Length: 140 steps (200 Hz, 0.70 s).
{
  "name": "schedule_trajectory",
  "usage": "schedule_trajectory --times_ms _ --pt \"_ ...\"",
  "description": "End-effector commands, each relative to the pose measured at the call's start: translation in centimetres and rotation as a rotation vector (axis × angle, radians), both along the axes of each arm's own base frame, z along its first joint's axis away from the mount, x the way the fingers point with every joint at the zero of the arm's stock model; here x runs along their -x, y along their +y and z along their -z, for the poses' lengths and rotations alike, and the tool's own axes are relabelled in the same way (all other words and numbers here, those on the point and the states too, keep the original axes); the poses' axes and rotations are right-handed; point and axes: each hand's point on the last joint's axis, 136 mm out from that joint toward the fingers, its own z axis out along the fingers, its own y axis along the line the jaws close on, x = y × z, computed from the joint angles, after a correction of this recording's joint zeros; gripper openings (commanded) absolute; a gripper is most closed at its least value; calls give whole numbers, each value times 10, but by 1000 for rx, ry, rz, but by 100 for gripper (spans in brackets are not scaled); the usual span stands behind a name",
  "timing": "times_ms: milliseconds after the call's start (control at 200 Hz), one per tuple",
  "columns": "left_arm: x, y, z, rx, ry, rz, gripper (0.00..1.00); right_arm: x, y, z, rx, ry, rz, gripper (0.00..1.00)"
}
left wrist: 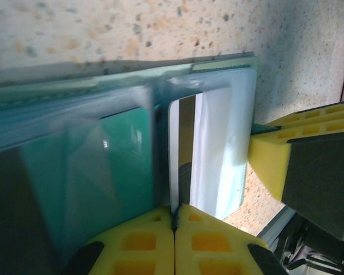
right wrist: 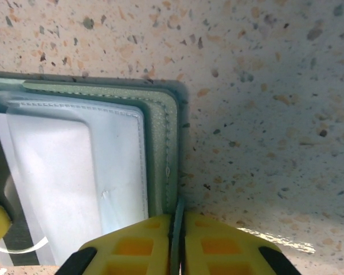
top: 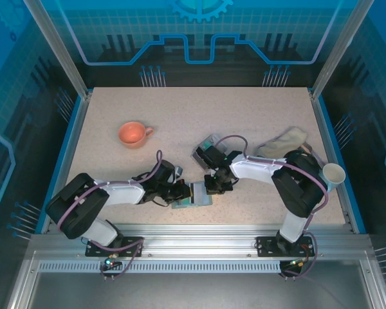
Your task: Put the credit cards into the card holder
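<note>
Left gripper (left wrist: 174, 220) is pinched shut at the middle of the open card holder (left wrist: 132, 77), about at its fold. A teal card (left wrist: 123, 154) sits in the slot just ahead and left of its fingertips, and a whitish card (left wrist: 186, 137) with a dark stripe sits in the clear pocket just ahead and right. Right gripper (right wrist: 178, 229) is also closed tight, clamping the holder's thin green outer edge, with the holder's body lying ahead and left of its fingers on the speckled table (right wrist: 264, 114).

The card holder (right wrist: 160, 137) is sage green; one credit card (left wrist: 123, 163) is teal. The tabletop (top: 244, 116) is speckled beige, the cup (top: 132, 134) orange.
</note>
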Motion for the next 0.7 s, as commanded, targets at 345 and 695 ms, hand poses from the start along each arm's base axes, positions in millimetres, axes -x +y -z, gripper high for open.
schedule_trajectory --times_ms 345,695 --pt "2 -25 15 -75 39 20 20 15 -14 28 -35 85 73 11" --pt "7 11 -33 -174 -70 -17 62 3 -27 3 43 11 32 34"
